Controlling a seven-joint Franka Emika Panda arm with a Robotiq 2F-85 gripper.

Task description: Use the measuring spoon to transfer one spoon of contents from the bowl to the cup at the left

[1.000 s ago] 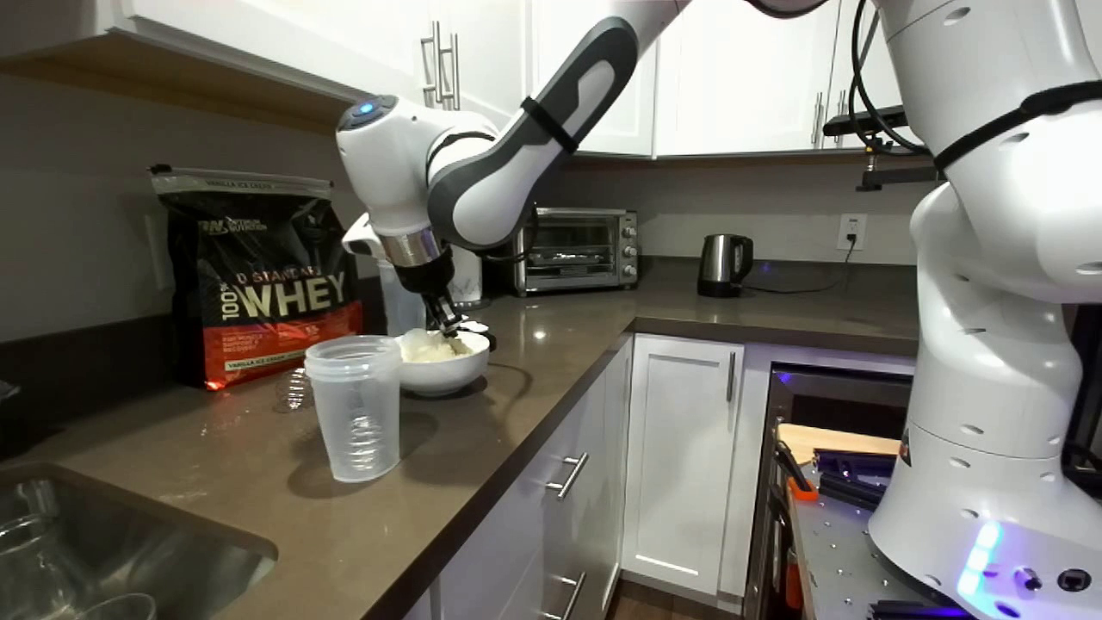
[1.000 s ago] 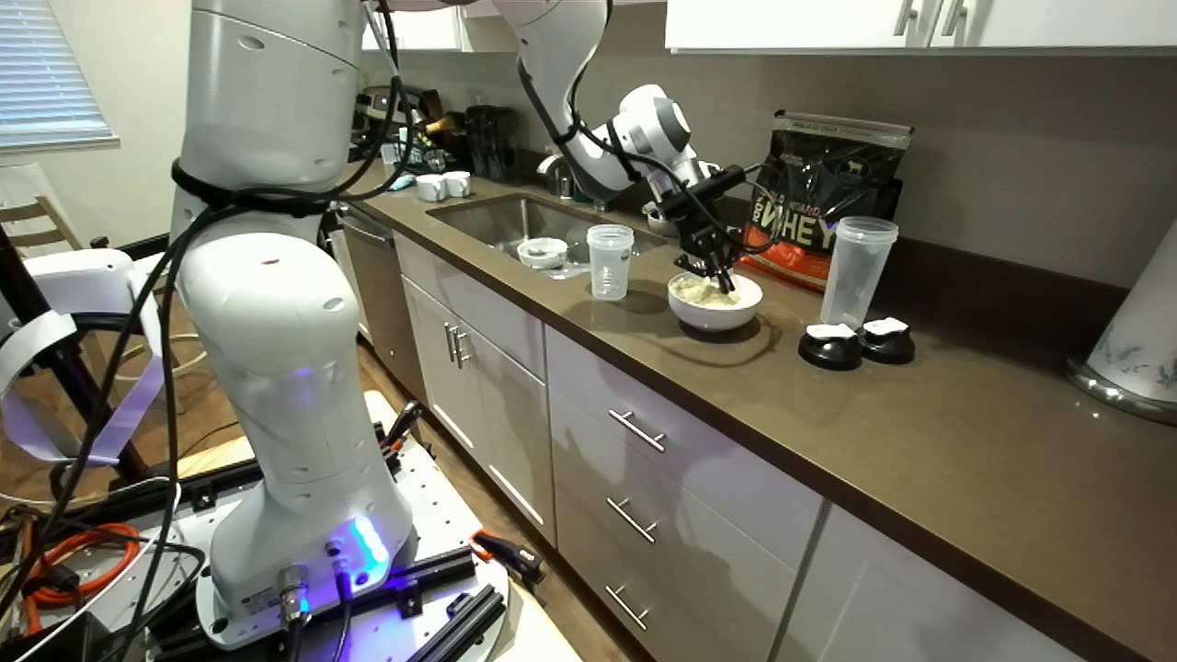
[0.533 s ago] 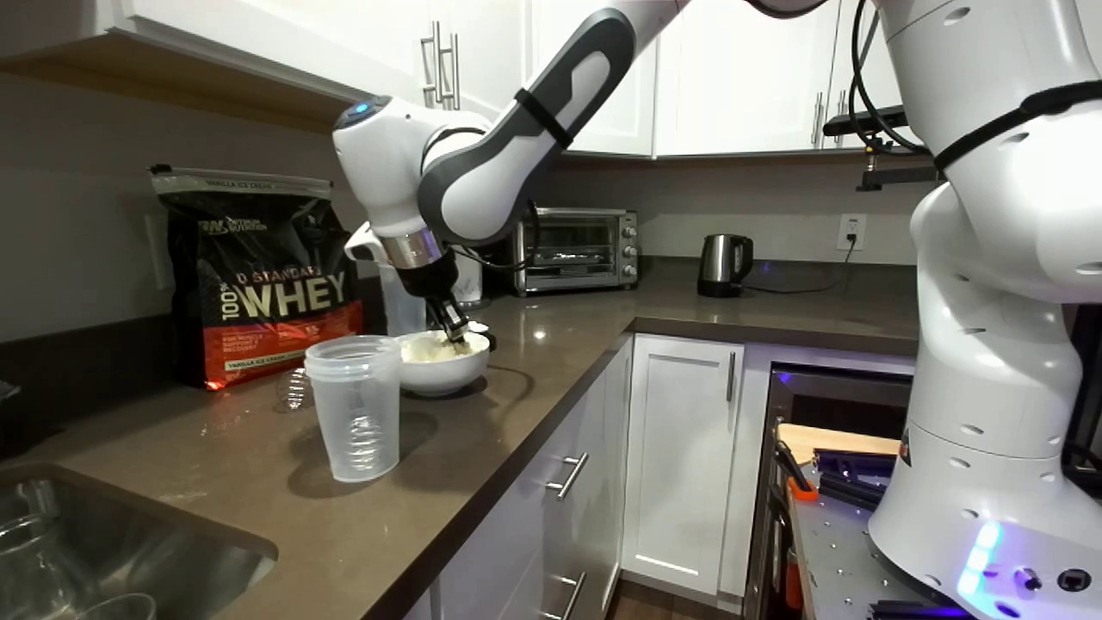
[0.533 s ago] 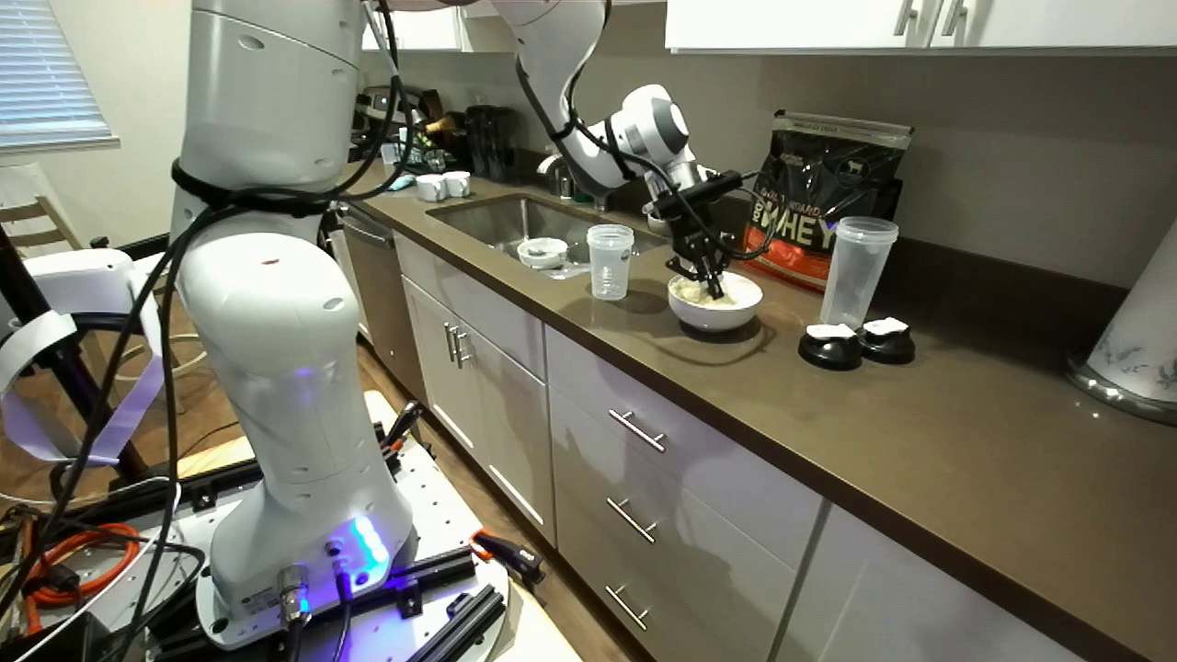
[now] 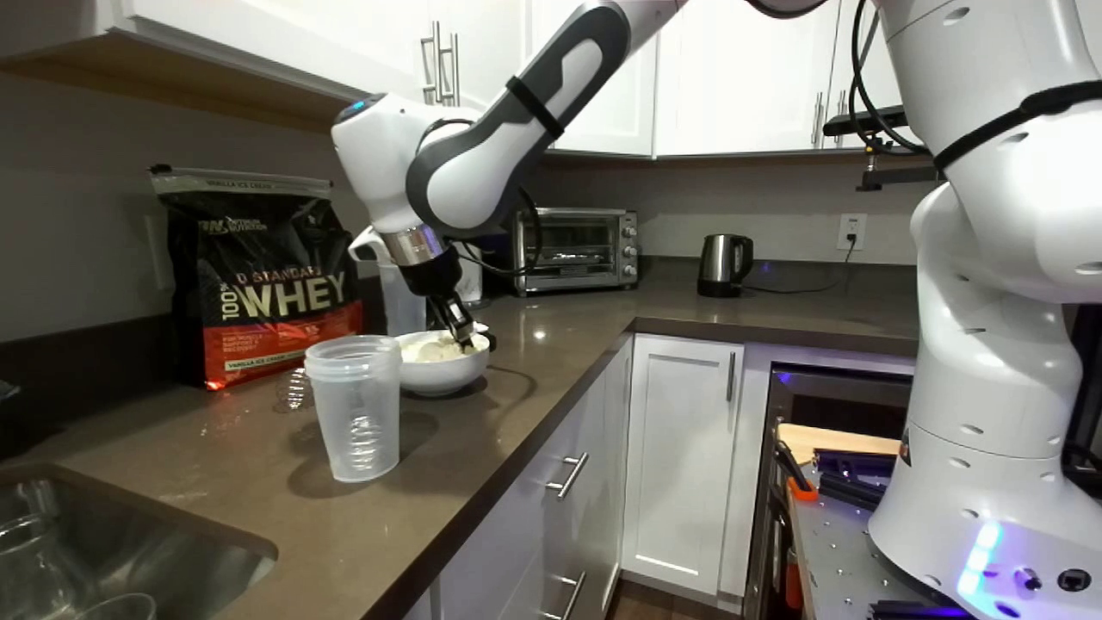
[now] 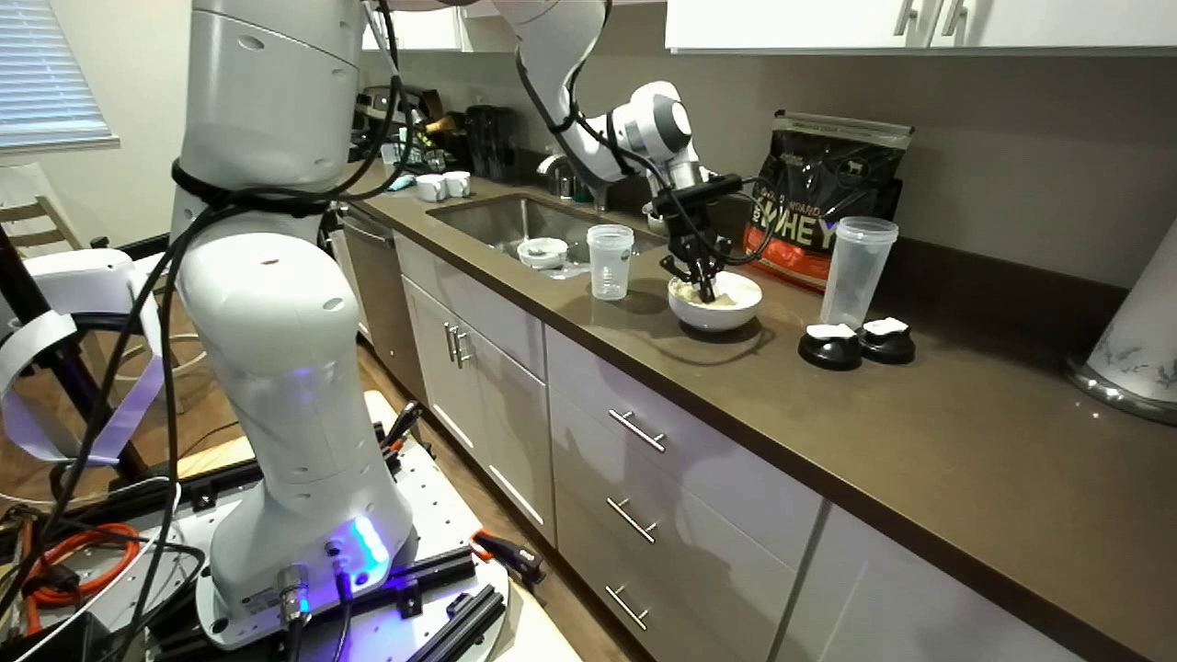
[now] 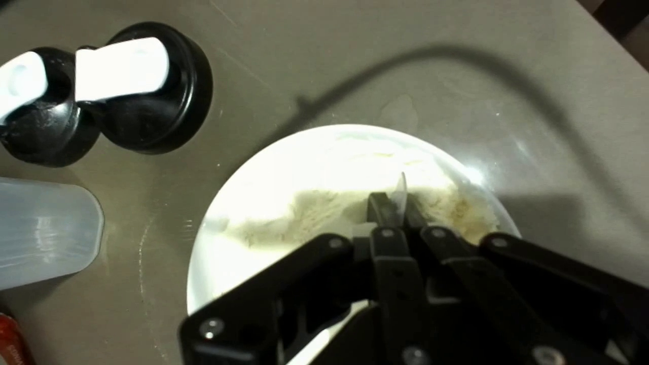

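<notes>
The white bowl stands on the counter with pale powdery contents in it; both exterior views show the bowl. My gripper points down into the bowl, its fingertips low at the powder, also in an exterior view. In the wrist view the fingers are closed together around a thin pale piece, the measuring spoon's handle. The spoon's scoop is hidden by the fingers or the powder. The clear cup stands upright beside the bowl, on the sink side, also in an exterior view.
A further clear tumbler and two black lids with white tabs stand on the bowl's other side. A black and red whey bag stands behind. A wire ball lies near the cup. The sink is beyond.
My gripper has shifted across the bowl, rightward in one of the exterior views and leftward in another, and its fingertips sit slightly lower. The powder heap looks lower. Bowl and cup have not moved.
</notes>
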